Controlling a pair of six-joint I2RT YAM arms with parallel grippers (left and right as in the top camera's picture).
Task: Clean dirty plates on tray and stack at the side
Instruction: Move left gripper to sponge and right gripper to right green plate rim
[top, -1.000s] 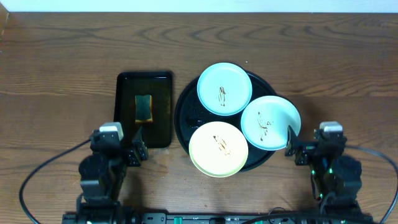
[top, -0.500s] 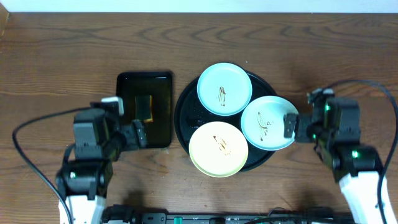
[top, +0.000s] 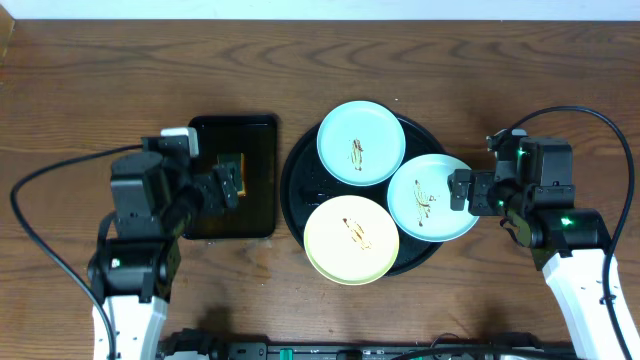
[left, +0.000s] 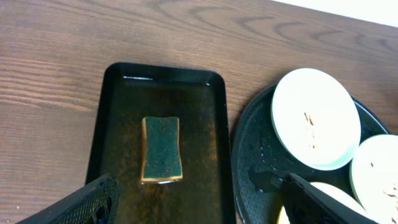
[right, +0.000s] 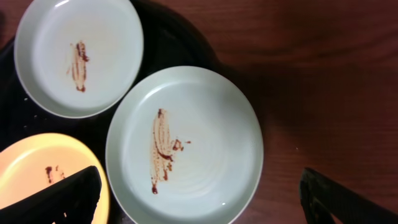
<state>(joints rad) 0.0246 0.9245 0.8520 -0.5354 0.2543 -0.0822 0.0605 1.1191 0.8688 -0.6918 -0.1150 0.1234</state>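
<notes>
Fingers spread and empty on both: left gripper (top: 227, 187) by the green rectangular sponge (left: 161, 149) — right gripper (top: 461, 190) above a smeared pale mint-blue round plate (right: 211, 124).

Yellow plate (right: 31, 155) cut off (lower-left corner).

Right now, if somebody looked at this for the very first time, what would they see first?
Three small plates with brown smears, two mint and one yellow, crowd a shiny round black tray in the middle. To its left, a green sponge lies in a smaller rectangular tray.
</notes>
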